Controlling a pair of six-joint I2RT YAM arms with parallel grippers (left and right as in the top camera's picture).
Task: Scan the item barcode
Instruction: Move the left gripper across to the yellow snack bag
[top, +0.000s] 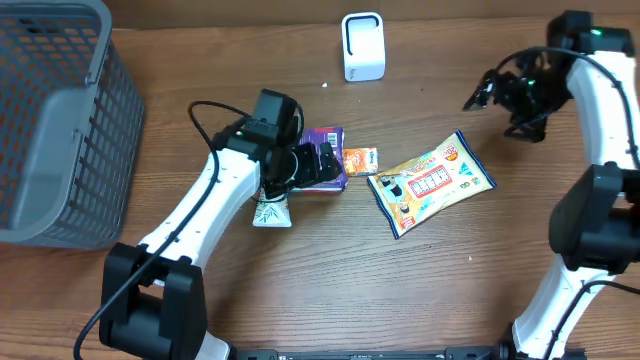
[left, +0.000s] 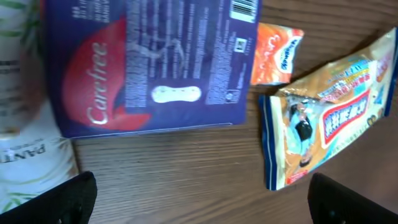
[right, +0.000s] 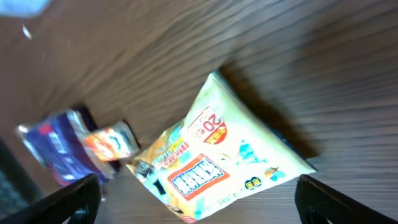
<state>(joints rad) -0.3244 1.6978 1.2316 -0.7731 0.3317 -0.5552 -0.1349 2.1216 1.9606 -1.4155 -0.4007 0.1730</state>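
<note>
Left wrist, Carefree pack (left: 149, 68), PANT sachet (left: 31, 168), left claw (left: 199, 190), right claw (right: 198, 190) both released

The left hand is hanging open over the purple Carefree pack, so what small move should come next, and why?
Probably move the left hand right, off the purple Carefree pack and toward the snack bag: the hand is open and empty, the pack lies flat below it, barcode showing at one edge, and the white scanner stands apart.
</note>
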